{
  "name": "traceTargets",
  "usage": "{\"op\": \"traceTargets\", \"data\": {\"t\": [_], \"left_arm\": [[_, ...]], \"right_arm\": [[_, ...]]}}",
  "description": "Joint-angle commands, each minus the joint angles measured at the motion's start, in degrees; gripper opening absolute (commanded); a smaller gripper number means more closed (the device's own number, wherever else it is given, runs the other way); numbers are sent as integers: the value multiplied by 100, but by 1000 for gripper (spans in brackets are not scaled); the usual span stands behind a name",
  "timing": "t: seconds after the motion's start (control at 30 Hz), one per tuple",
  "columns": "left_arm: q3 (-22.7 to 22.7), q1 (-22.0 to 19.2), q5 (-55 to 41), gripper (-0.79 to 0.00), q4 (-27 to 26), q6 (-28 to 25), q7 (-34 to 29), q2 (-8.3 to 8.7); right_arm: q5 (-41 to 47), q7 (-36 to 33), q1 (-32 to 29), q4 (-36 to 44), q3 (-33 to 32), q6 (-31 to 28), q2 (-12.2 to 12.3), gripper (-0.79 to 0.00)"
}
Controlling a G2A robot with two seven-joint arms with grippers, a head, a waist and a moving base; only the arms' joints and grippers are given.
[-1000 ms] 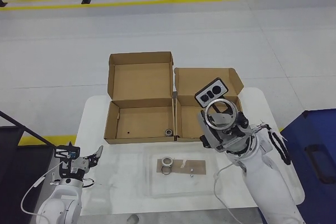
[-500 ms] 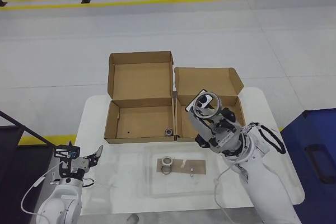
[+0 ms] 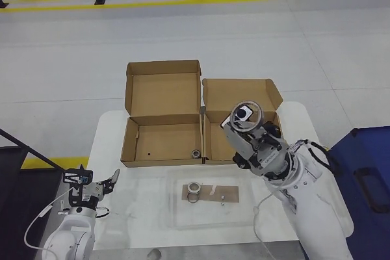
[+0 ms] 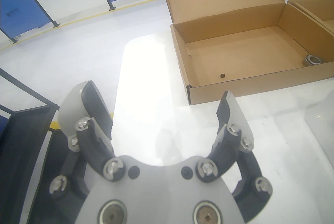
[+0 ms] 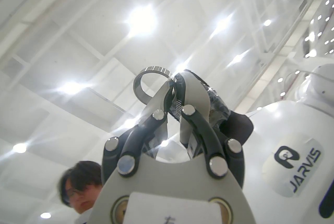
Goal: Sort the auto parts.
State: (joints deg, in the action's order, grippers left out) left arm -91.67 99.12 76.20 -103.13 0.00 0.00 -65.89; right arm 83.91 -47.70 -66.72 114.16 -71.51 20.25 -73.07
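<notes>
— Where is the right pincer [image 5: 175, 81]?

— Raised above the right box [image 3: 216, 144], with its fingertips turned up towards the ceiling. It is clenched on a metal ring [image 5: 154, 70].

— How does the ring sit in it?

— One stretch of its wall is caught right at the fingertips. The rest of the hoop stands out past them and off to one side, and you can see through its hole.

— And the left pincer [image 4: 157, 94]?

— Released, with the fingers spread wide and nothing between them. It hangs at the near left corner of the table [image 3: 110, 133]. The left box [image 3: 126, 143] lies farther off and to its right, well apart from it.

— What's in that box?

— A bearing [image 3: 195, 153] in the near right corner, just beside the walls. There is also a small dark speck [image 4: 222, 75] on the floor close to the near wall, towards the left. I can't tell what the speck is. The two boxes stand side by side, touching, and both lids are open on the far side.

— Anything on the bare table?

— On the near side of the boxes a cardboard strip [image 3: 229, 193] lies flat. A second bearing [image 3: 194, 190] stands on its left end. A tiny part [image 3: 221, 197] lies near the middle of the strip, too small to make out.
</notes>
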Motion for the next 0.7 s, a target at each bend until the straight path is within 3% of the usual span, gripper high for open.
{"op": "traceTargets", "data": {"t": [0.0, 0.13, 0.43, 0.67], "left_arm": [[0, 0, 0, 0, 0, 0, 0, 0], [0, 0, 0, 0, 0, 0, 0, 0], [0, 0, 0, 0, 0, 0, 0, 0], [0, 0, 0, 0, 0, 0, 0, 0]], "right_arm": [[-421, -178, 71, -84, -46, -338, -2, -785], [-771, -611, 197, -159, -12, -799, -20, -785], [-805, -593, 195, -143, -18, -817, -19, -785], [-2665, -1335, 537, -172, -608, -2450, 38, -785]]}}
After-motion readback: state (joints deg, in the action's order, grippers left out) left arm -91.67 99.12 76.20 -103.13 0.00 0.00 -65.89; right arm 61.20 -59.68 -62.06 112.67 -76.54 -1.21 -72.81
